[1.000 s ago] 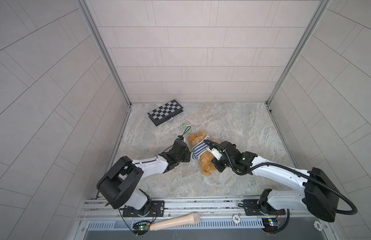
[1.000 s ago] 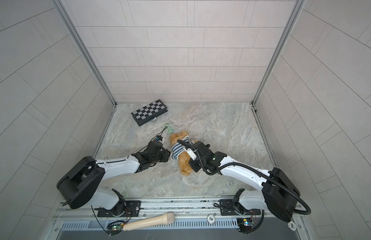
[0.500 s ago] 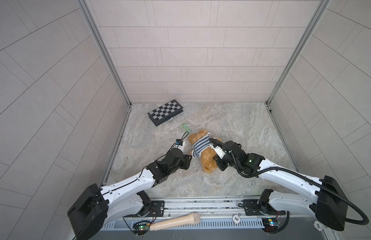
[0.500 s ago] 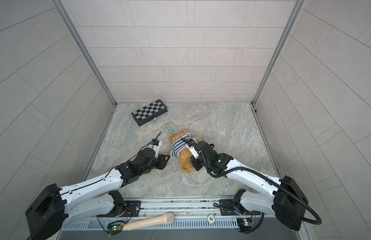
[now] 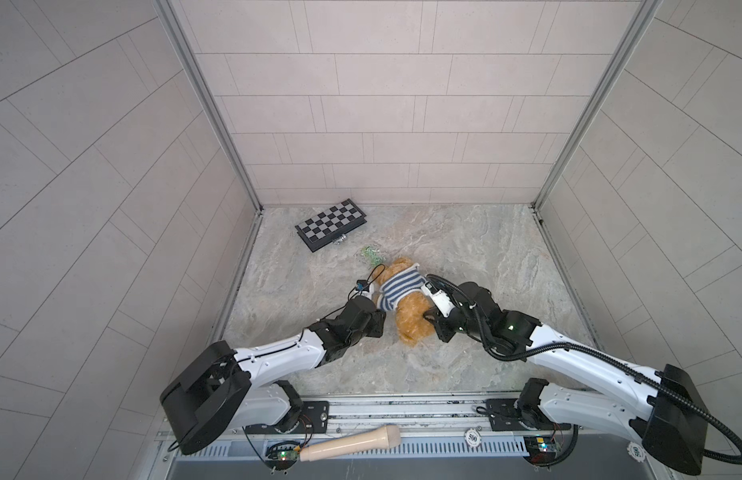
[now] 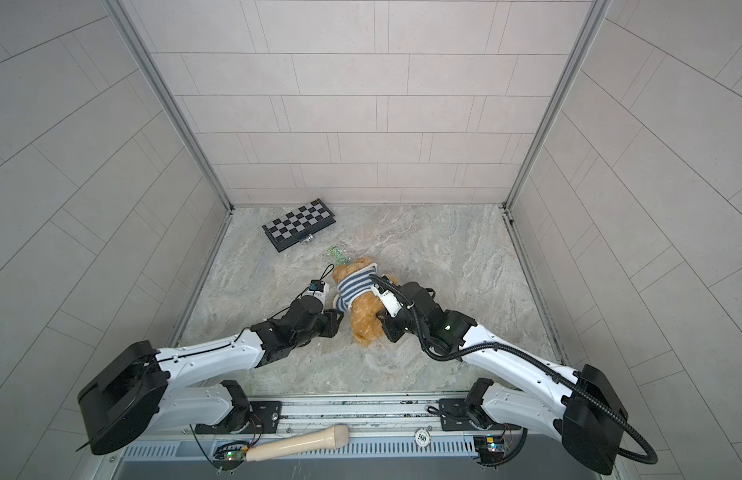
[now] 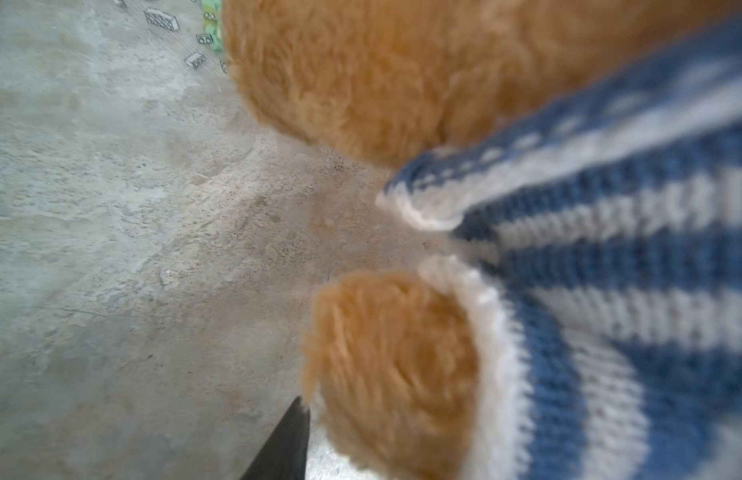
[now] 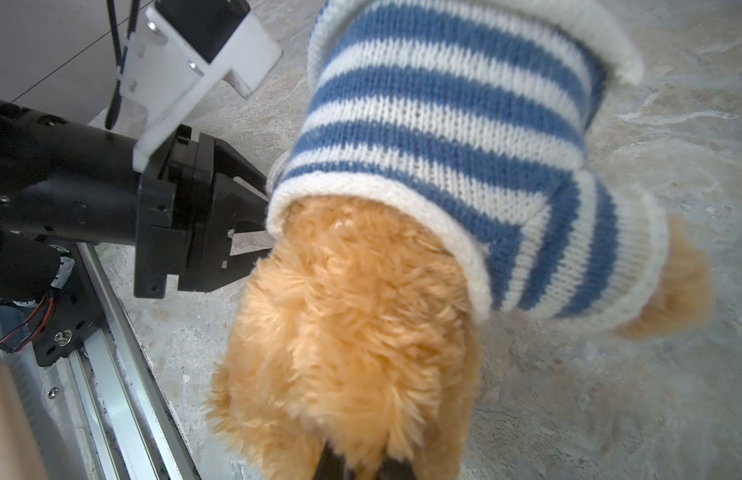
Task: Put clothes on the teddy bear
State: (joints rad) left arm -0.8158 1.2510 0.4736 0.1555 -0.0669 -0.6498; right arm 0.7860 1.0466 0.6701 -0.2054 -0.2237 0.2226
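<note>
Pinching fur on the soft, light teddy bear (image 8: 352,311), the right tool (image 8: 361,465) anchors it; the left tool (image 8: 263,224) sits parted at the stretchy sweater hem (image 8: 311,193).

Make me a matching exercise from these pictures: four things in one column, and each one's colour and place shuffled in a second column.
1 teddy bear
2 striped sweater
3 chessboard
4 wooden handle

a pale, on the front ledge
b blue and white, over the upper body
c black and white, at the back of the floor
d golden-brown, lying mid-floor

Pairs: 1-d, 2-b, 3-c, 4-a
</note>
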